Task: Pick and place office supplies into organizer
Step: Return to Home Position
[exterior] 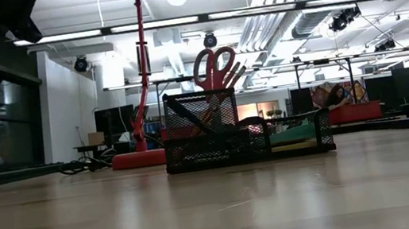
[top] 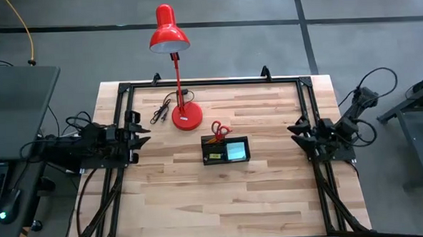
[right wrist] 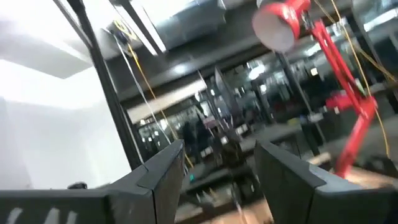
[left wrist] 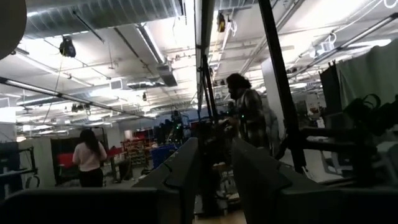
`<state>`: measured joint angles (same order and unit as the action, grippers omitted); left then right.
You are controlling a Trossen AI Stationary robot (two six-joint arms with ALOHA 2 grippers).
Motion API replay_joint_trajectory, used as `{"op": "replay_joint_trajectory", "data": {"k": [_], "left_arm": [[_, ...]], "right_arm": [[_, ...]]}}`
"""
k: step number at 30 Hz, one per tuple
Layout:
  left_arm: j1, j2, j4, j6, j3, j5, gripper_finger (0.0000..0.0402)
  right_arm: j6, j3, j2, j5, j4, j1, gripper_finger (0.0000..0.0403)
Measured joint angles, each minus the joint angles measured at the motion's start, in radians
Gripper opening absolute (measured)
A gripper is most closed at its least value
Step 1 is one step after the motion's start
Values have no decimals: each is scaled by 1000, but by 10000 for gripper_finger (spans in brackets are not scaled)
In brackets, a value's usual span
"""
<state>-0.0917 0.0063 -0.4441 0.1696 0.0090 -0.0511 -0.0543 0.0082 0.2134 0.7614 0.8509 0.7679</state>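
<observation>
The black mesh organizer [top: 225, 149] [exterior: 248, 136] stands on the middle of the wooden table. Red-handled scissors [top: 220, 129] [exterior: 214, 66] stick out of its taller compartment, handles up, with pencil ends [exterior: 236, 73] beside them. A teal sticky-note pad [top: 236, 151] and a small yellow item [top: 214, 156] lie inside it. My left gripper [top: 142, 133] [left wrist: 214, 180] is at the table's left edge, open with nothing between its fingers. At the right edge, my right gripper [top: 296, 134] [right wrist: 219, 174] is also open and holds nothing. Both are far from the organizer.
A red desk lamp stands with its round base [top: 187, 117] just beyond and to the left of the organizer, its head [top: 168, 34] past the far edge. Its black cord [top: 161, 112] lies left of the base. A black frame [top: 210, 83] borders the table. People stand in the room behind.
</observation>
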Motion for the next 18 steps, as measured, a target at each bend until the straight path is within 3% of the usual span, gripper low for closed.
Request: {"op": "replay_joint_trajectory", "data": {"k": [6,13,18], "left_arm": [[0,0,32,-3,0,32,88],[1,0,148,-20,0,-68,88],[1,0,223,4,0,-99,88]], "right_arm": [[100,0,-213,-49,-290,-41,186],[55,0,-208,-158,-369,-57,181],[203,0,-205,-173,-575,-57,179]]}}
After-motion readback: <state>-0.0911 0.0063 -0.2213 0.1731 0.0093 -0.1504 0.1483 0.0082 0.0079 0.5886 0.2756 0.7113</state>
